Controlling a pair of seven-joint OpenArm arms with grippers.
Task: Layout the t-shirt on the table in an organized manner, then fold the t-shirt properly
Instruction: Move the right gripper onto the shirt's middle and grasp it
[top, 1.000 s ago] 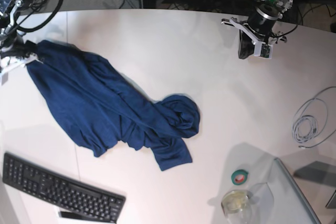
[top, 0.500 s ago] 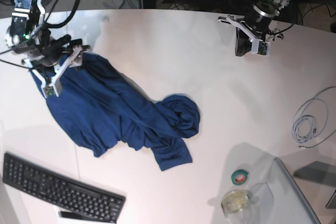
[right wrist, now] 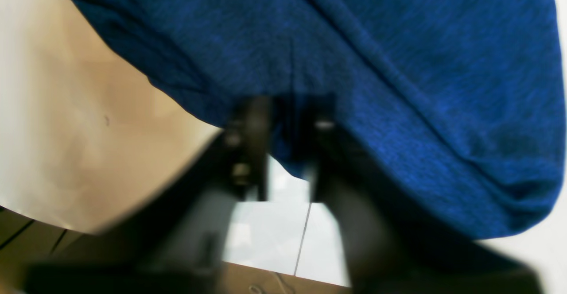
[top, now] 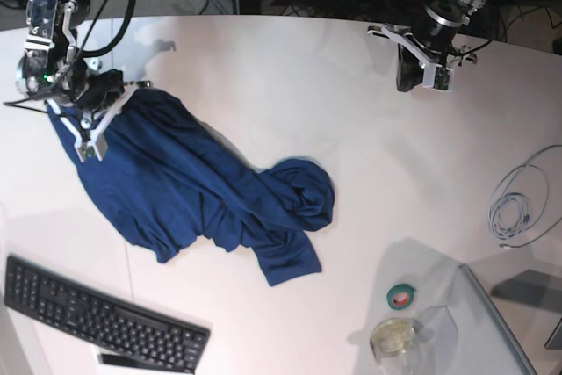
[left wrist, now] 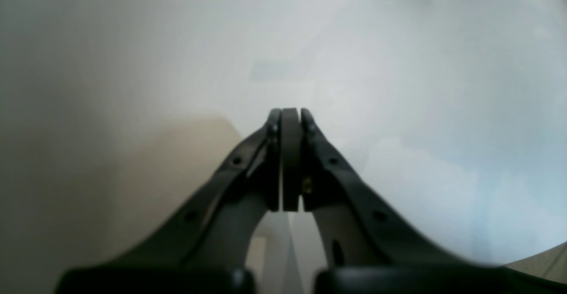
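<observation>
The dark navy t-shirt point(top: 176, 173) lies crumpled in a long diagonal heap on the white table point(top: 351, 111), running from upper left to a bunched lump near the middle. My right gripper point(top: 107, 118) sits on the shirt's upper-left end. In the right wrist view, the right gripper point(right wrist: 288, 121) is closing on a fold of the blue t-shirt point(right wrist: 398, 63). My left gripper point(top: 420, 75) hangs over bare table at the far right, well away from the shirt. Seen from the left wrist, the left gripper point(left wrist: 291, 117) has its pads pressed together with nothing between them.
A black keyboard point(top: 97, 318) lies at the front left. At the front right are a green tape roll point(top: 401, 296), a glass jar point(top: 392, 340) and a grey glassy panel point(top: 500, 331). A coiled grey cable point(top: 518, 199) lies at the right edge.
My right arm swung in from the table's left edge onto the shirt's upper-left end, and its gripper is now closing on the fabric. The left arm barely shifted.
</observation>
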